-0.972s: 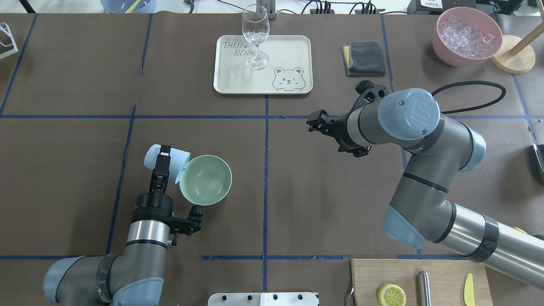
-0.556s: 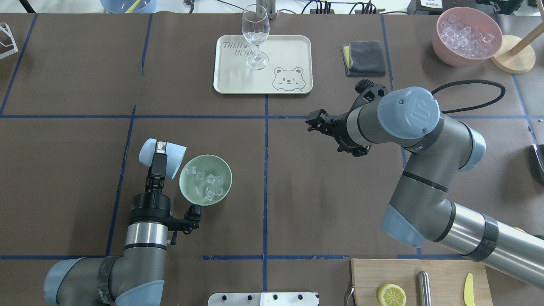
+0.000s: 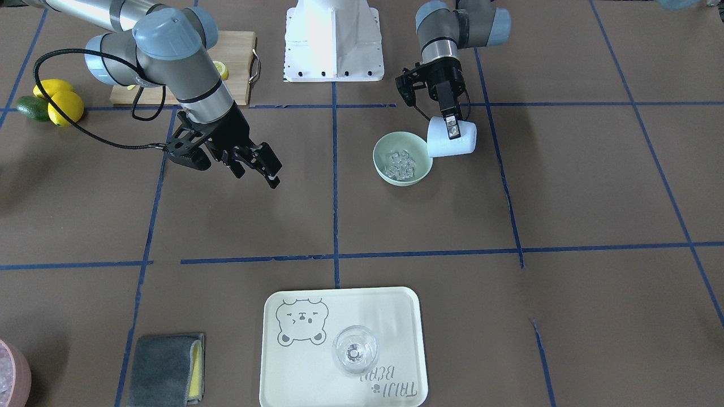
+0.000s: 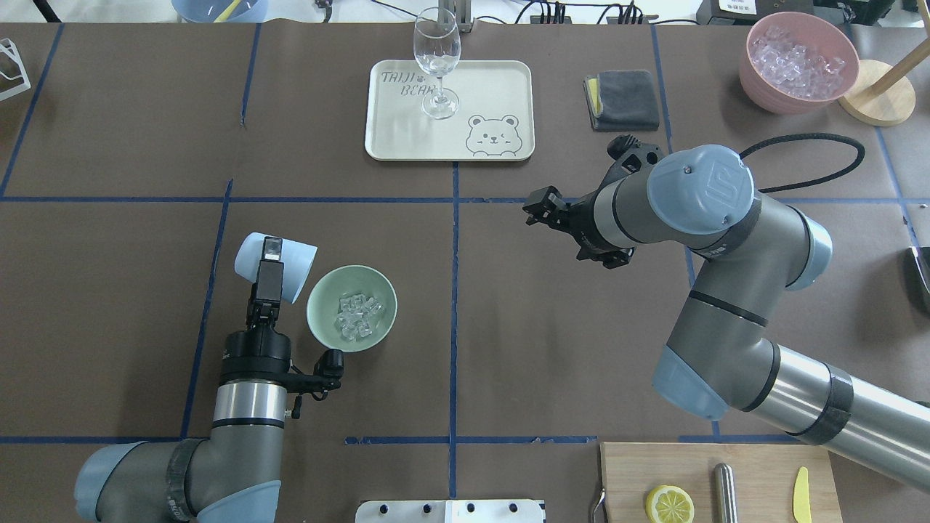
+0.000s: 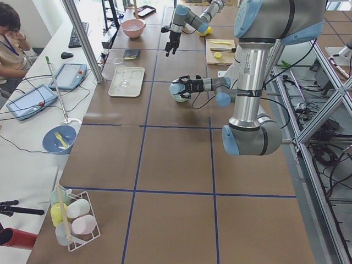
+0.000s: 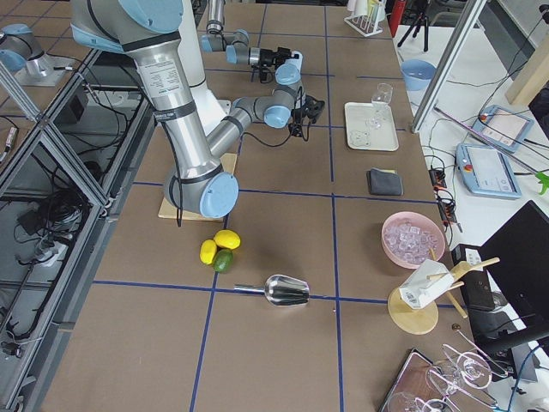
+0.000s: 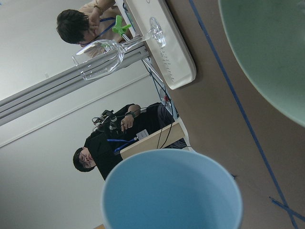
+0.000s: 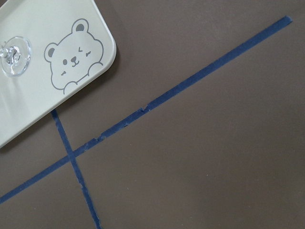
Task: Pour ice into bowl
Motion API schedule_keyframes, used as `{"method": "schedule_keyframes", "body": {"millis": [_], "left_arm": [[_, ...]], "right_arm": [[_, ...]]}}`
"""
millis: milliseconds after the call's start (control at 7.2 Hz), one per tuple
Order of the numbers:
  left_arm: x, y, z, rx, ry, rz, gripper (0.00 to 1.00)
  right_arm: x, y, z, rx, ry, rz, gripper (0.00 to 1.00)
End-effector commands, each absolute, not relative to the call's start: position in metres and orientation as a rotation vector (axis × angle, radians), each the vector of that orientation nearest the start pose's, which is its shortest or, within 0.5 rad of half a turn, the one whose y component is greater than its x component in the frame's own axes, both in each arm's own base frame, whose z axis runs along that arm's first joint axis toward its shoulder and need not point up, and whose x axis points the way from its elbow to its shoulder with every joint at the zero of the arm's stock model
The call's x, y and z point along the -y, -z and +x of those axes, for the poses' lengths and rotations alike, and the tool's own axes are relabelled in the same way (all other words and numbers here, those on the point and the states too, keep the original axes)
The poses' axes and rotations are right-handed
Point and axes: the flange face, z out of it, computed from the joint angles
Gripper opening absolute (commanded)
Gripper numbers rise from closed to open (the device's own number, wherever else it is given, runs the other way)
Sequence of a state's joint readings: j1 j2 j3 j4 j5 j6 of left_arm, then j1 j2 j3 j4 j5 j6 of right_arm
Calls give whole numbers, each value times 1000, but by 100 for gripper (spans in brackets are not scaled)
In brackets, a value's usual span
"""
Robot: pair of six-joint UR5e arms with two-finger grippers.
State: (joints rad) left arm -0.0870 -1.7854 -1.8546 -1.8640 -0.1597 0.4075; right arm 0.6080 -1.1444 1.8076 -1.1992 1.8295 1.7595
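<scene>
The mint-green bowl [image 4: 318,314] stands on the table's near left part and also shows in the front view [image 3: 382,154]. A small heap of clear ice [image 4: 357,317] lies in it [image 3: 399,164]. My left gripper [image 4: 270,256] is shut on a light blue cup [image 4: 287,270], which it holds tipped on its side just left of the bowl, mouth toward the bowl. In the left wrist view the cup [image 7: 174,191] fills the bottom, with the bowl's rim [image 7: 267,62] at top right. My right gripper [image 4: 536,209] is open and empty over mid-table.
A pink bowl [image 4: 755,69] with more ice stands at the far right. A cream tray [image 4: 392,134] bears a wine glass [image 4: 437,62]. A grey cloth [image 4: 623,99] lies beside it. A cutting board [image 4: 755,465] with a lemon half is at the near edge.
The ice has dropped from the cup into the mint-green bowl and settled there. My left gripper has lifted the cup a little, still just beside the bowl's rim. The right arm has barely moved.
</scene>
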Motion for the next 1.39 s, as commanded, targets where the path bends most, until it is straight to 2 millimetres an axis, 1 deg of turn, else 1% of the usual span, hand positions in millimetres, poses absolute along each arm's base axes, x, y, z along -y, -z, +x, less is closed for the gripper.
{"method": "schedule_keyframes", "body": {"millis": [0, 139, 278, 417, 556, 694, 833, 972, 1111, 1250], "left_arm": [[272, -285, 466, 601, -942, 1342, 0], [276, -293, 465, 547, -910, 1339, 0], [275, -306, 466, 467, -829, 1344, 0], [274, -325, 466, 329, -803, 1314, 0], [273, -354, 459, 215, -709, 1280, 0], [277, -386, 446, 82, -612, 1204, 0], [286, -406, 418, -109, -367, 1116, 0], [283, -443, 392, -154, -254, 1047, 0], [282, -460, 376, -250, -34, 1006, 0], [285, -470, 366, -310, 123, 982, 0]], "right_arm": [[446, -271, -441, 1075, -586, -24, 100], [447, -269, -437, 1081, -582, -38, 100], [448, -266, -434, 1089, -578, -46, 100], [451, -266, -431, 1089, -580, -44, 100], [455, -265, -424, 1095, -580, -56, 100], [457, -266, -421, 1097, -566, -66, 100], [457, -266, -421, 1097, -563, -68, 100], [457, -270, -420, 1090, -564, -68, 100], [458, -273, -420, 1085, -546, -56, 100], [458, -273, -420, 1085, -545, -55, 100]]}}
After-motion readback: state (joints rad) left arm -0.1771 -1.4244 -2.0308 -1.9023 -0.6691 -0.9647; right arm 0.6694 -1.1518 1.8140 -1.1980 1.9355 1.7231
